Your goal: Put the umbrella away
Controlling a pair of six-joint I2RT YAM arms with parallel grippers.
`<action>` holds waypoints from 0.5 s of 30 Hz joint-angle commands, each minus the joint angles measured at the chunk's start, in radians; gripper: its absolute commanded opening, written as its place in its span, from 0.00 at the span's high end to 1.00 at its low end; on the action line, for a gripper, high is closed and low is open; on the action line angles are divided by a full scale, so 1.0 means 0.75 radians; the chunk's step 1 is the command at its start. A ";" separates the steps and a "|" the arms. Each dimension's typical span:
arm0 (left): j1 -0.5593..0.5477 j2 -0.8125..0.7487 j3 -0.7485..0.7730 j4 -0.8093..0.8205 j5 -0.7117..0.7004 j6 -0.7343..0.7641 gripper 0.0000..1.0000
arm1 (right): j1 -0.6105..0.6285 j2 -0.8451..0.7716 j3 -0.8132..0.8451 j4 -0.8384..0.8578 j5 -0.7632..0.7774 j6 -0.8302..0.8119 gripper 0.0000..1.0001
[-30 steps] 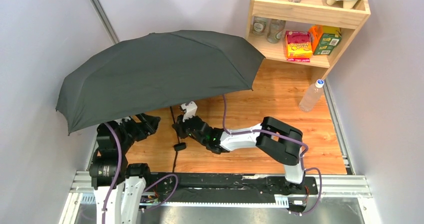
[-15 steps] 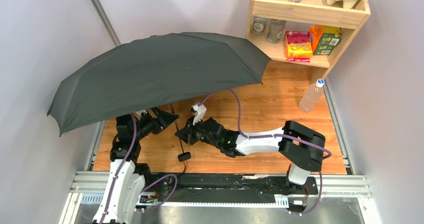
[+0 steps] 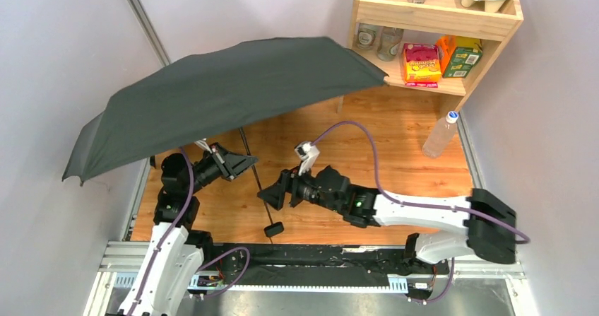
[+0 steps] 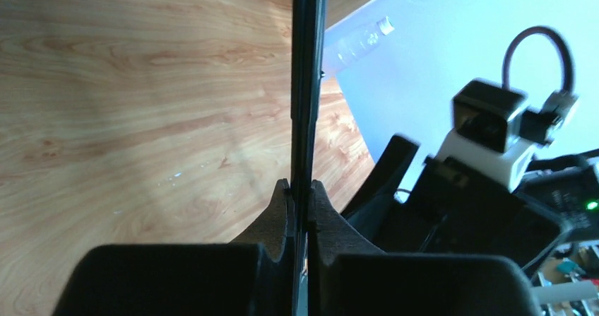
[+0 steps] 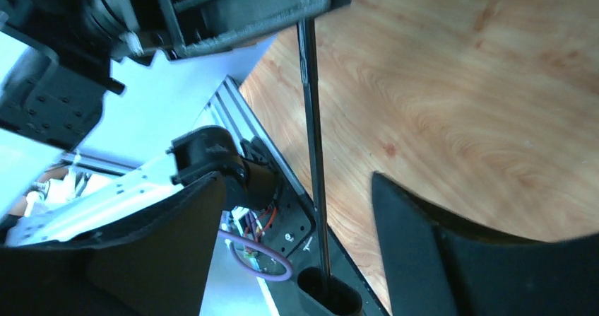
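The umbrella (image 3: 226,97) is open, its black canopy tilted up over the left and middle of the table and reaching the shelf. Its thin shaft (image 3: 263,201) runs down to the small handle (image 3: 274,229) near the front rail. My left gripper (image 3: 248,162) is shut on the shaft (image 4: 309,83), both fingers (image 4: 282,206) pressed against it. My right gripper (image 3: 270,192) stands open lower down. In the right wrist view the shaft (image 5: 311,125) passes between its wide-apart fingers (image 5: 402,224) without touching them, and the handle (image 5: 329,295) is below.
A wooden shelf (image 3: 438,19) with jars and food packs stands at the back right, its left side under the canopy edge. A plastic bottle (image 3: 440,135) stands by the right wall. Grey walls close in on both sides; a metal rail (image 3: 318,256) runs along the near edge.
My left gripper has closed on the shaft. My right gripper has let go, opened and drawn back right. The canopy has tilted up toward the shelf and the handle has swung right.
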 commanded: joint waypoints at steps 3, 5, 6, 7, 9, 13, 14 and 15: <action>-0.209 -0.060 0.226 -0.240 -0.163 0.094 1.00 | 0.007 -0.202 0.304 -0.567 0.361 0.122 0.09; -0.280 -0.062 0.250 -0.281 -0.229 0.094 1.00 | 0.007 -0.153 0.519 -0.697 0.464 0.130 0.08; -0.323 -0.060 0.253 -0.296 -0.267 0.096 1.00 | 0.007 -0.111 0.599 -0.717 0.484 0.110 0.08; -0.340 -0.064 0.259 -0.320 -0.288 0.100 1.00 | 0.007 -0.068 0.675 -0.738 0.497 0.081 0.07; -0.370 -0.066 0.257 -0.335 -0.321 0.100 1.00 | 0.007 0.065 0.883 -0.893 0.572 0.042 0.08; -0.411 -0.078 0.253 -0.349 -0.350 0.098 1.00 | 0.007 0.280 1.180 -1.135 0.760 -0.005 0.13; -0.417 -0.078 0.259 -0.351 -0.358 0.100 1.00 | 0.007 0.333 1.241 -1.165 0.799 -0.035 0.17; -0.426 -0.078 0.263 -0.363 -0.362 0.104 1.00 | 0.009 0.407 1.319 -1.257 0.844 -0.038 0.18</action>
